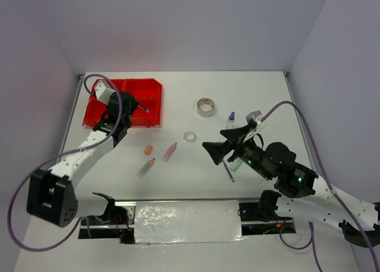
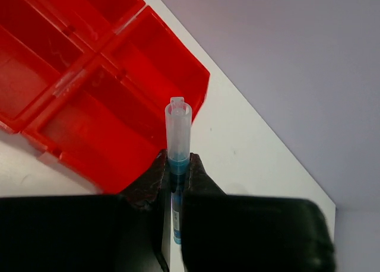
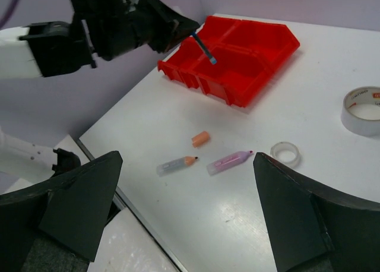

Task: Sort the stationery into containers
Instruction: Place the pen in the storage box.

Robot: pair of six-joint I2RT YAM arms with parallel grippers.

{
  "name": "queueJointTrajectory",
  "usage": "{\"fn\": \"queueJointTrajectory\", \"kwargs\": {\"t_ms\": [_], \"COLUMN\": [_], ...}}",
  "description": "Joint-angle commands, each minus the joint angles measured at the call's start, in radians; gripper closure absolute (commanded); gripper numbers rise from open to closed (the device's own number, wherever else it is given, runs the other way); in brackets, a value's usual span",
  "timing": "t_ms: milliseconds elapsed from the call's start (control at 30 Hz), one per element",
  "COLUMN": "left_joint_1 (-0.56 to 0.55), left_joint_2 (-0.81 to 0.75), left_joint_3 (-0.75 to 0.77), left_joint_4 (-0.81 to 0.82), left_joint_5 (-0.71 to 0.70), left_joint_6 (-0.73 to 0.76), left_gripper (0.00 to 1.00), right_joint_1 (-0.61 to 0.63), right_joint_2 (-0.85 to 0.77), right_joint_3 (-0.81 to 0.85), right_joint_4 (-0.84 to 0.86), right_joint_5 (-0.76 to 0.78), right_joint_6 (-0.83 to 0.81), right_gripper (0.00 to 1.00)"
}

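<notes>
While the left gripper (image 2: 177, 172) clamps a pen (image 2: 178, 129) above the tray (image 2: 101, 144), the right gripper (image 3: 187, 159) gapes wide. It holds nothing.

STATIONERY COUNT, ONE TRAY

Red tray (image 1: 151, 97): 1, with 4 compartments. Tape: 2, one grey tape roll (image 1: 205, 106) and one clear tape ring (image 1: 190, 136). Blue-capped bottle (image 1: 230, 119): 1. Pens: 2, one clear-capped pen (image 2: 178, 132), one dark-blue pen (image 1: 229, 172). Markers: 3, one pink marker (image 1: 170, 151), one orange-tipped marker (image 1: 146, 167), one green marker (image 1: 235, 164) mostly hidden. Loose orange cap (image 1: 148, 149): 1. Robot arms: 2, left arm (image 1: 83, 150), right arm (image 1: 332, 204)
</notes>
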Motion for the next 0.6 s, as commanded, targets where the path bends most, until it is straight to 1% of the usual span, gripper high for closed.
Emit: {"fn": "queueJointTrajectory", "kwargs": {"t_ms": [0,133,200,267,300,333,400,533,567], "left_joint_1": [0.057,0.082,0.089,0.095,0.106,0.115,0.132,0.138,0.138], "left_joint_2": [0.130,0.260,0.303,0.365,0.383,0.420,0.464,0.514,0.520], "left_joint_3": [0.028,0.071,0.068,0.057,0.050,0.042,0.025,0.023,0.016], "left_joint_4": [0.298,0.342,0.396,0.431,0.473,0.499,0.569,0.593,0.599], "left_joint_5": [0.006,-0.017,-0.014,-0.012,0.000,0.012,0.032,0.045,0.043], "left_joint_6": [-0.034,-0.038,-0.050,-0.060,-0.060,-0.066,-0.069,-0.078,-0.078], "left_gripper": [0.87,0.86,0.86,0.81,0.78,0.78,0.78,0.76,0.74], "right_joint_1": [-0.003,-0.001,-0.001,-0.001,-0.001,-0.001,0.000,-0.001,-0.001], "right_joint_2": [-0.020,-0.034,-0.045,-0.048,-0.048,-0.048,-0.053,-0.076,-0.079], "right_joint_3": [-0.032,-0.066,-0.075,-0.074,-0.064,-0.060,-0.038,-0.020,-0.012], "right_joint_4": [-0.025,-0.016,-0.010,-0.021,-0.028,-0.048,-0.073,-0.111,-0.114], "right_joint_5": [0.003,-0.056,-0.069,-0.068,-0.066,-0.068,-0.073,-0.073,-0.068], "right_joint_6": [0.032,0.061,0.069,0.066,0.066,0.064,0.061,0.048,0.046], "right_gripper": [0.00,0.00,0.00,0.00,0.00,0.00,0.00,0.00,0.00]}}
